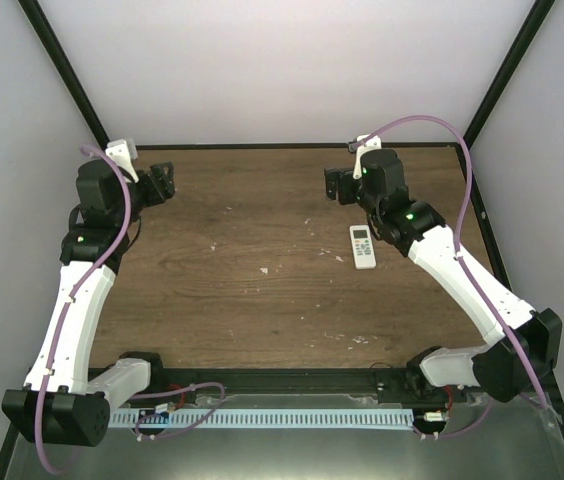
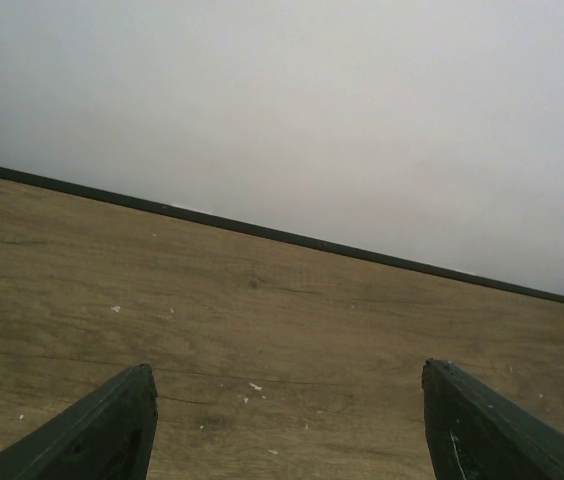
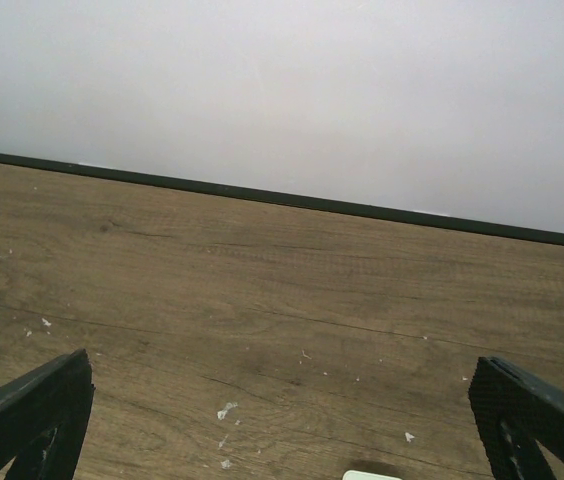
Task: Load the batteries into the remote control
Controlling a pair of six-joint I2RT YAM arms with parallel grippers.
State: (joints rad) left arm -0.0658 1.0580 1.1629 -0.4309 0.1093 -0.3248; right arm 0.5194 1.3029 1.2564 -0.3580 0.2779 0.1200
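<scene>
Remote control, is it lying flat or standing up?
Lying flat. The remote control rests face up on the table, with its screen and buttons showing.

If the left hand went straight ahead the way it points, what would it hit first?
Probably the bare brown wooden tabletop; nothing lies ahead of the left hand. Past that comes the white wall, though depth is unclear.

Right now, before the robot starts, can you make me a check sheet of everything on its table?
Surface: brown wooden tabletop, flat, pale chipped specks scattered.
Job's things: small white rectangular remote control lying flat, right of centre; batteries nothing seen.
Clutter: nothing seen besides the specks.
Grippers: left jaws open, empty; right jaws open, empty; both near the far edge.
Cables: purple cables, one loop each side.
Surroundings: pale walls, black frame posts.
</scene>
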